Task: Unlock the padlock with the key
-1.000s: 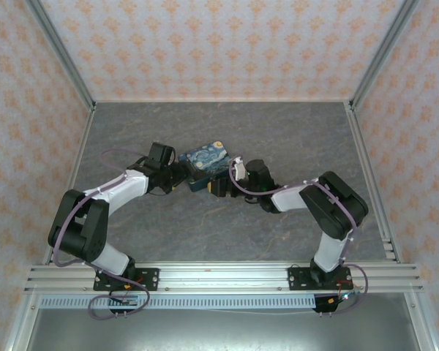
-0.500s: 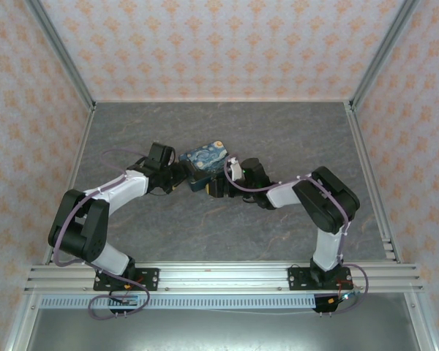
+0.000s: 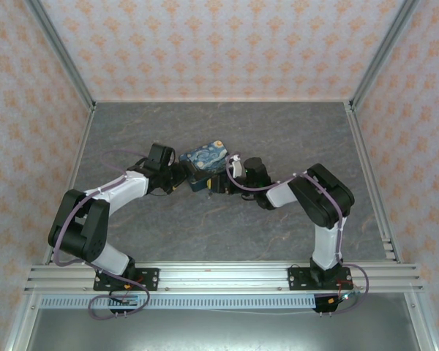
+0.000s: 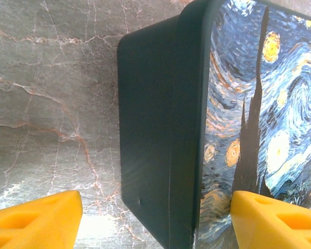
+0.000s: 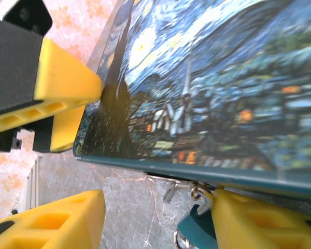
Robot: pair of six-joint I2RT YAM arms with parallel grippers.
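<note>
Peach-patterned wallpaper closes in a grey, marble-veined tabletop (image 3: pixel 278 131), smooth and faintly glossy. On it sits a rectangular box with a Starry-Night print lid and plain dark-teal walls (image 3: pixel 203 162), rounded at the corners. The left gripper (image 4: pixel 155 207) stands wide astride one end of it, its blocky yellow fingers released, not clamped: one lies by the lid, the other clear of the wall. The small dark-teal padlock (image 5: pixel 195 228) hangs from bright, wire-thin metal under the box's front edge. It touches one pad of the right gripper (image 5: pixel 158 207), whose jaws stand apart and hold nothing. I'd judge this the approach to the lock. Which silvery sliver is the key I cannot tell; the next move calls for finding it, then a fine, steady pinch
</note>
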